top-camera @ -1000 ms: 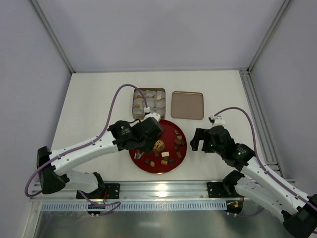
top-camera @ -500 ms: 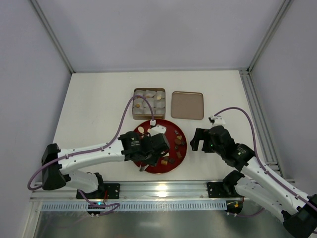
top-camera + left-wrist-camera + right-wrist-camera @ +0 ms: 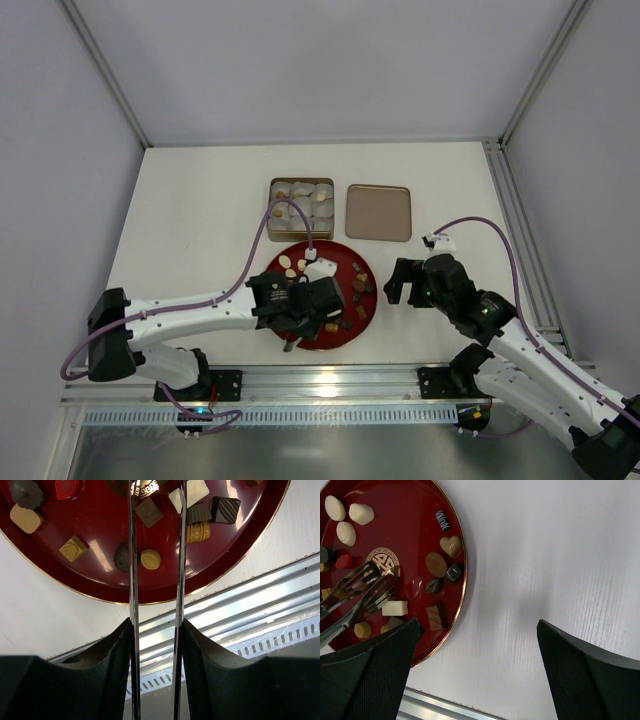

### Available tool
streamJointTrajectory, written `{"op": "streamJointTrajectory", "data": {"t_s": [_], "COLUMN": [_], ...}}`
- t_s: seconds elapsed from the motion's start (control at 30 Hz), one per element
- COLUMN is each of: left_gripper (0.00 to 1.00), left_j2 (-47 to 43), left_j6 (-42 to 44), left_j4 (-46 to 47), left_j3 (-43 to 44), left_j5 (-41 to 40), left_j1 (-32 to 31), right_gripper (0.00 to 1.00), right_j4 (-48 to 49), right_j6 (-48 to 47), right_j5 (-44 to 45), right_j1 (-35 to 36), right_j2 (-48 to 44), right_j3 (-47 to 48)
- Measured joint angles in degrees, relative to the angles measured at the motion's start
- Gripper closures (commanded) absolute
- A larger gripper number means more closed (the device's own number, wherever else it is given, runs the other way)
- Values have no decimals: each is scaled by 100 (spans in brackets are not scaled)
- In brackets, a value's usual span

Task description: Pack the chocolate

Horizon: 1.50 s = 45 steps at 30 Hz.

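Several small chocolates [image 3: 358, 287] in dark brown, tan and cream-white lie on a round red plate [image 3: 372, 305]. My left gripper [image 3: 312, 306] hovers over the near half of the plate, shut on metal tongs [image 3: 132, 555]. The tongs' two blades stand apart, with a tan round chocolate [image 3: 150, 559] and a dark square one [image 3: 149, 512] lying on the plate between them. The tong tips [image 3: 370, 580] also show in the right wrist view, empty over the plate's gold emblem. My right gripper [image 3: 402, 284] is open and empty above bare table, just right of the plate rim [image 3: 463, 580].
A square tin [image 3: 300, 204] with white paper cups, some holding chocolates, stands behind the plate. Its brown lid [image 3: 378, 212] lies to the right of it. An aluminium rail [image 3: 330, 378] runs along the near table edge.
My left arm has swung a little toward the near edge of the plate, taking the tongs along. The right arm has not moved.
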Motion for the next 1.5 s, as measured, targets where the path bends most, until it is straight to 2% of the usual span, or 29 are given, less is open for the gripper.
{"op": "streamJointTrajectory", "data": {"t_s": [0.33,0.67,1.03,1.5], "left_gripper": [66,79,85,86], "left_j2": [42,46,46,-4], "left_j6": [-15,-26,-26,-24], "left_j4": [92,96,85,-9], "left_j3": [-57,-57,-57,-57], "left_j5": [-4,-63,-160,-289], "left_j1": [-7,-7,-7,-7], "right_gripper": [0,0,0,0], "right_j4": [0,0,0,-2], "right_j6": [2,2,2,4], "right_j5": [-4,-4,-2,-4], "right_j1": [0,0,0,0], "right_j2": [0,0,-48,-50], "right_j3": [0,0,0,0]}}
